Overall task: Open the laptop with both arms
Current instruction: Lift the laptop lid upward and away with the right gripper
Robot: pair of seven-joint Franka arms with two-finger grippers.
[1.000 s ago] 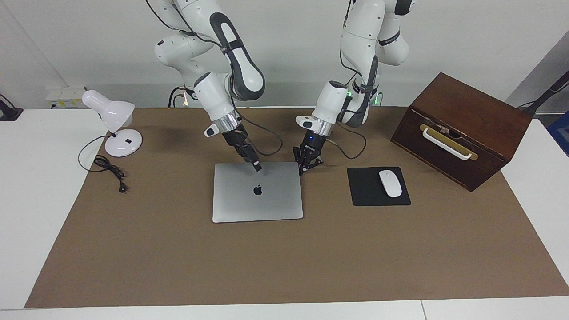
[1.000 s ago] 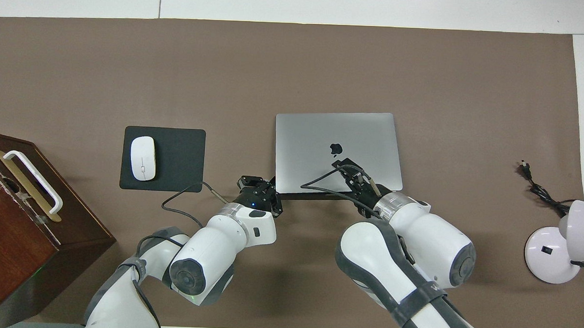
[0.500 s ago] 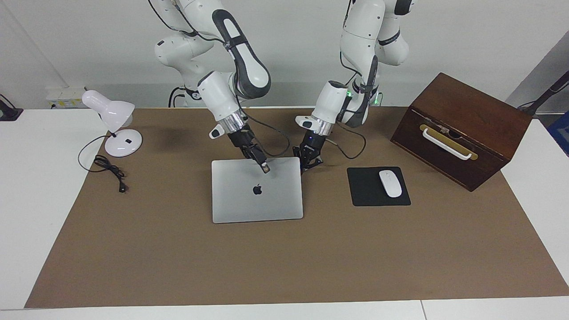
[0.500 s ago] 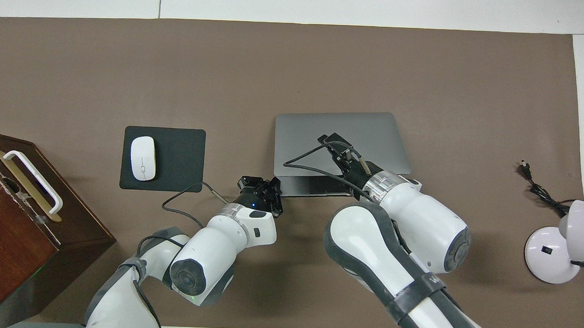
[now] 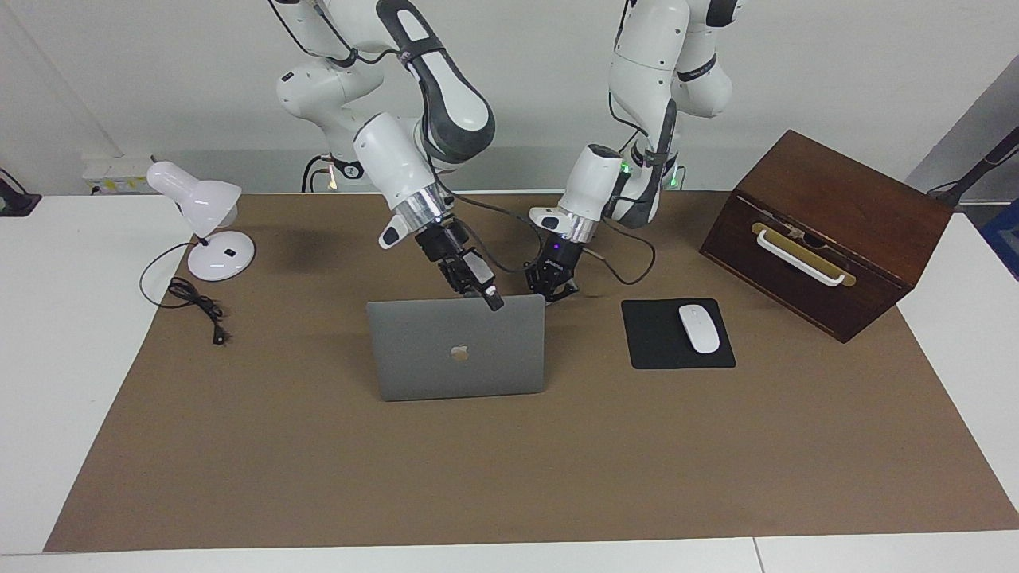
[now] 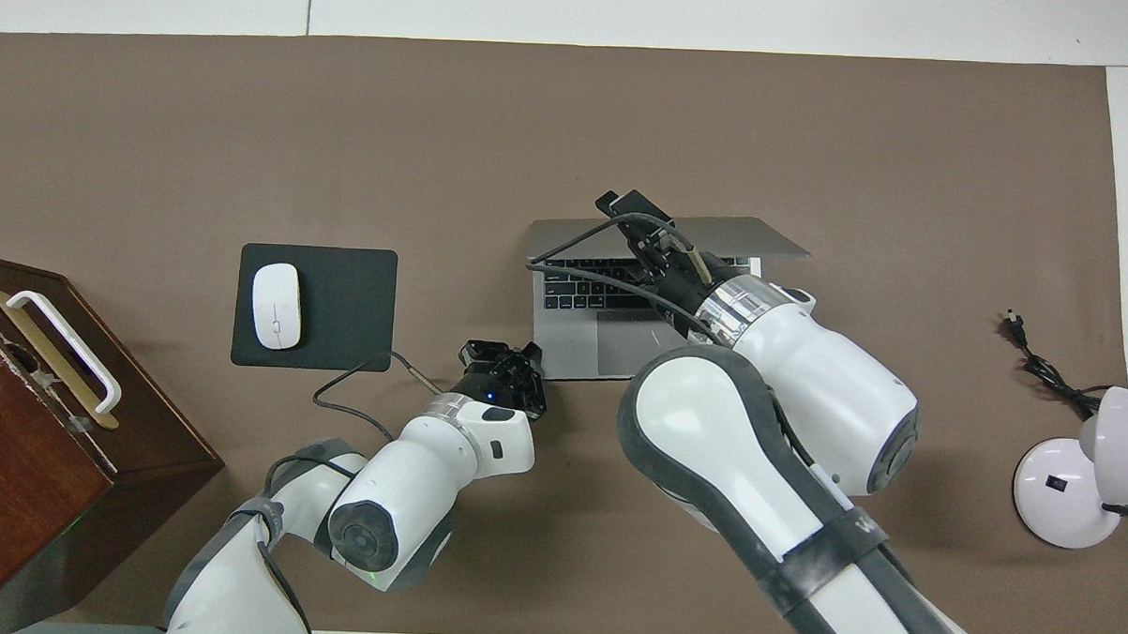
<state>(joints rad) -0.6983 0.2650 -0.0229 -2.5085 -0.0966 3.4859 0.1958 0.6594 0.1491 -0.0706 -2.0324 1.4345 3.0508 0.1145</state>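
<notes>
facing view: laptop [image 5: 458, 350] mid-table, nearer the robots' edge, lid near upright; right gripper [image 5: 487, 298] at lid's top edge, lifting it; jaws cannot tell.
overhead view: left gripper [image 6: 506, 360] pins base corner against tipping; jaws cannot tell.

Facing view: high, across table, toward robots; overhead: steeply down above robots; both share laptop [image 5: 458, 350] [image 6: 582, 341]

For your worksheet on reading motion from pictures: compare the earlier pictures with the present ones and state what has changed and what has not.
The laptop lid has swung up from flat to steeply raised, baring the keyboard. The right pincer rose with the lid's top edge. The left pincer stayed at the base's near corner. Mouse, mouse pad, lamp and wooden box are unchanged.
</notes>
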